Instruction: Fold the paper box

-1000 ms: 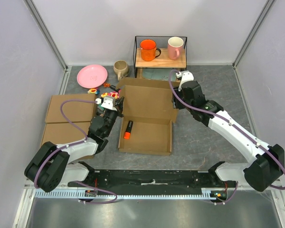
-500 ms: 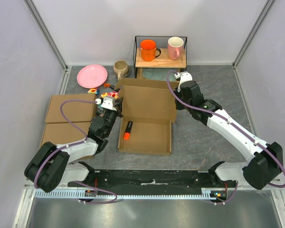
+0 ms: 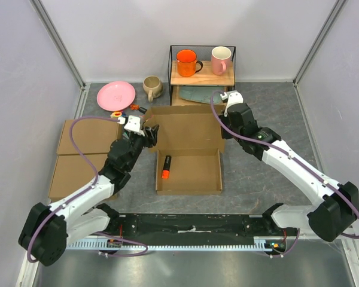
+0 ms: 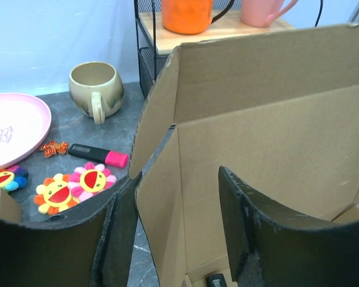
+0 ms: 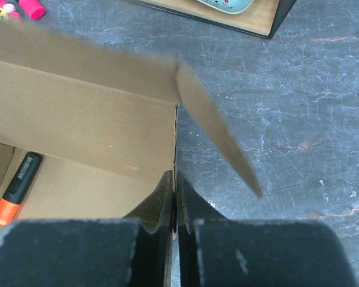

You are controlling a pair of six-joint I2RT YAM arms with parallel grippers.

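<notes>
Brown cardboard of the paper box is clenched edge-on by the right gripper, at the upright back panel's right corner. The left gripper stands released, fingers straddling the left side flap. The box lies in the middle of the grey table, pale walls around

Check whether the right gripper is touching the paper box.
Touching. The right wrist view shows the right gripper closed on the thin side wall of the paper box, the cardboard pinched between both fingers with no gap.
</notes>
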